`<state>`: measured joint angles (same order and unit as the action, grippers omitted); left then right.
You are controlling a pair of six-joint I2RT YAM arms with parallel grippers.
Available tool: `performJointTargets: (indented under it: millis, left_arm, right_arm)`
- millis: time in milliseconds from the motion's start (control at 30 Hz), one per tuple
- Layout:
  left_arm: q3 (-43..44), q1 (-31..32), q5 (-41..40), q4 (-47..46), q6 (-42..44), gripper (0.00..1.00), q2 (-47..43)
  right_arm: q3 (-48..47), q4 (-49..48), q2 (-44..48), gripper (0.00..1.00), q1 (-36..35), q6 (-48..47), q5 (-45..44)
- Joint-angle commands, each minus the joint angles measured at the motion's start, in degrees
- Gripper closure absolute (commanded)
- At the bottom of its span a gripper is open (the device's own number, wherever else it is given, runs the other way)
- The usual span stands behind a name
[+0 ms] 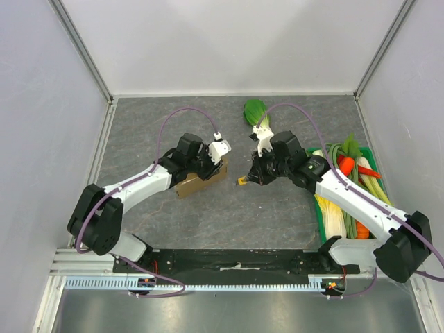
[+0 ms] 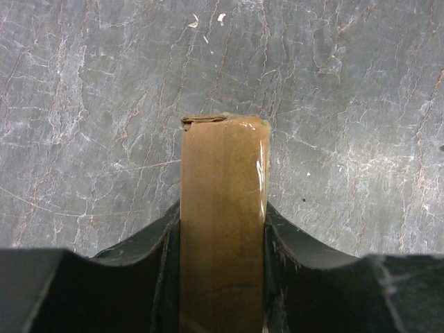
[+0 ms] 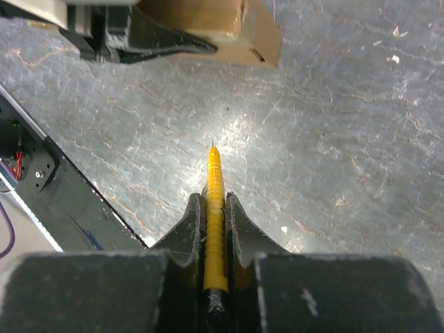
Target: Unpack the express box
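Squarely in left end effector (image 2: 222, 211): box (image 2: 222, 159)

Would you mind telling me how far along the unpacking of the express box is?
Done: the left gripper clamps the express box and the right gripper grips a yellow cutter. In hand: its tip points toward the box, not touching. Left: the glossy tape looks uncut, and nothing is out.
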<state>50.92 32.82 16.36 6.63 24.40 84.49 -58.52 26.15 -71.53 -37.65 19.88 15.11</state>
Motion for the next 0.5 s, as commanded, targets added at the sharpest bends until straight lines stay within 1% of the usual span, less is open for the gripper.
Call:
performJointTargets:
  millis: [0, 100, 233, 367, 467]
  left_arm:
    - [-0.82, -0.56, -1.6, 4.0, -1.11, 0.96, 1.82]
    - [-1.52, -0.47, 0.25, 3.83, -0.24, 0.95, 0.86]
    - [-3.63, -0.39, 2.01, 2.78, 1.17, 0.94, -1.34]
    - [-5.74, 0.14, 1.66, 1.98, 2.4, 0.95, -3.8]
    - [-7.41, 0.76, 1.48, 1.19, 2.58, 0.95, -5.12]
  right_arm:
    - [-2.39, 3.56, 2.01, 1.0, 0.03, -1.07, -0.25]
    - [-2.56, 1.28, 2.36, 1.0, -0.06, 0.33, -4.55]
    - [-2.04, -6.44, 2.71, 1.0, 0.21, 3.58, -10.44]
    - [-1.68, -13.04, 1.57, 1.0, 0.56, 6.13, -11.86]
    - [-2.29, -16.83, -0.27, 1.0, 0.82, 6.93, -10.2]
